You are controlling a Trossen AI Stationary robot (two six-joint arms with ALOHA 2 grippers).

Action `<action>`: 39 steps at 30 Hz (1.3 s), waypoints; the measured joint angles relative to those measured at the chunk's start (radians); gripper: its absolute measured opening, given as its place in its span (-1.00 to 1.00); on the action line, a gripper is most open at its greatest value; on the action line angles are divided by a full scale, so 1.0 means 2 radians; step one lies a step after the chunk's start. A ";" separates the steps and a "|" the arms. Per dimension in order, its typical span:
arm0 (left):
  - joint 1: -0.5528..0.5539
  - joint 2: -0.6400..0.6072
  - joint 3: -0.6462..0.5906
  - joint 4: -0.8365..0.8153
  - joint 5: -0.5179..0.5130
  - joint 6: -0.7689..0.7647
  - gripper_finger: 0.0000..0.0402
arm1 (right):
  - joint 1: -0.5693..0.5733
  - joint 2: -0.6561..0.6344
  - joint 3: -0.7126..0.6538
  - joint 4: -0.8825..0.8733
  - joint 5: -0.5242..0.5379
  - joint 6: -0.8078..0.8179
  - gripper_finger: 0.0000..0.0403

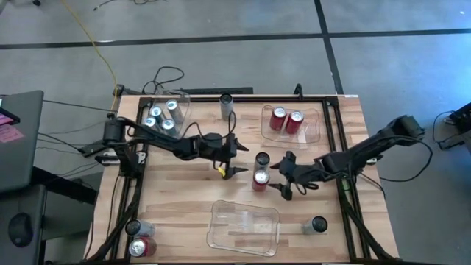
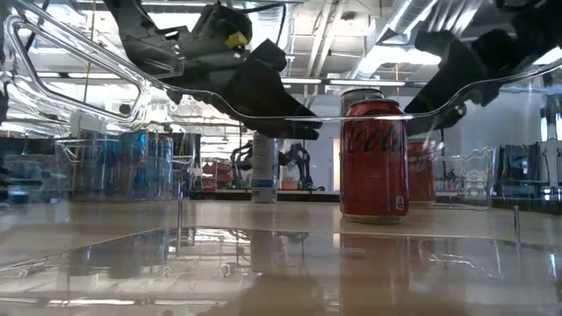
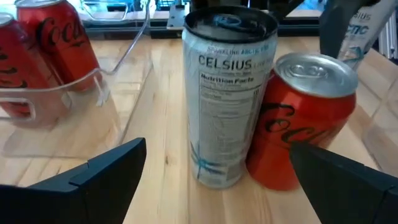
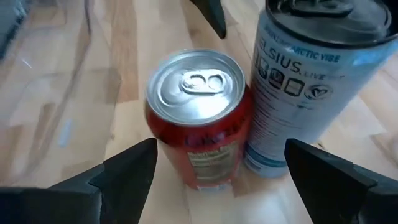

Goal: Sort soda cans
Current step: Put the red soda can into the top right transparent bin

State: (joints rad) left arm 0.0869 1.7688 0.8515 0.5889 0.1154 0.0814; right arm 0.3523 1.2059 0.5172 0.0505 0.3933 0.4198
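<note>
A tall silver-blue can (image 1: 262, 159) and a red can (image 1: 260, 179) stand upright side by side at the table's middle, the red one nearer the near edge. My left gripper (image 1: 235, 155) is open just left of the pair; its wrist view shows the silver-blue can (image 3: 229, 93) and the red can (image 3: 301, 118) ahead of its spread fingers (image 3: 93, 180). My right gripper (image 1: 285, 175) is open just right of them, facing the red can (image 4: 199, 118) and the silver-blue can (image 4: 317, 81). Neither gripper touches a can. In the low view the red can (image 2: 374, 158) hides most of the tall one.
A clear bin (image 1: 180, 99) at the far left holds several silver-blue cans. A second bin (image 1: 313, 132) at the far right holds two red cans. A third bin (image 1: 244, 224) sits near the near edge. Single cans stand at the far edge (image 1: 227, 104) and near right, and two cans at the near left corner (image 1: 141, 246).
</note>
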 joint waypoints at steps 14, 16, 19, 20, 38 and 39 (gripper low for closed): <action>-0.010 0.000 0.001 0.003 0.001 -0.009 0.95 | -0.002 0.046 0.038 0.000 -0.016 0.000 0.85; -0.013 0.000 0.001 0.006 0.001 -0.009 0.95 | -0.004 0.045 0.039 0.007 -0.016 0.004 0.89; -0.017 0.000 0.001 0.006 0.001 -0.009 0.95 | -0.012 0.046 0.038 0.020 -0.017 0.020 0.96; -0.017 0.000 0.001 0.007 0.001 -0.008 0.95 | -0.016 0.046 0.038 0.018 -0.017 0.024 0.97; -0.024 0.000 0.001 0.030 -0.012 -0.023 0.95 | -0.023 0.046 0.038 0.020 -0.042 0.027 0.98; -0.027 0.001 0.001 0.031 -0.015 -0.024 0.95 | -0.023 0.046 0.038 0.020 -0.043 0.026 0.98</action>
State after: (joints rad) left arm 0.0325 1.7713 0.8536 0.6501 0.0845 0.0326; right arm 0.3069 1.2984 0.5934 0.0910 0.3080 0.4725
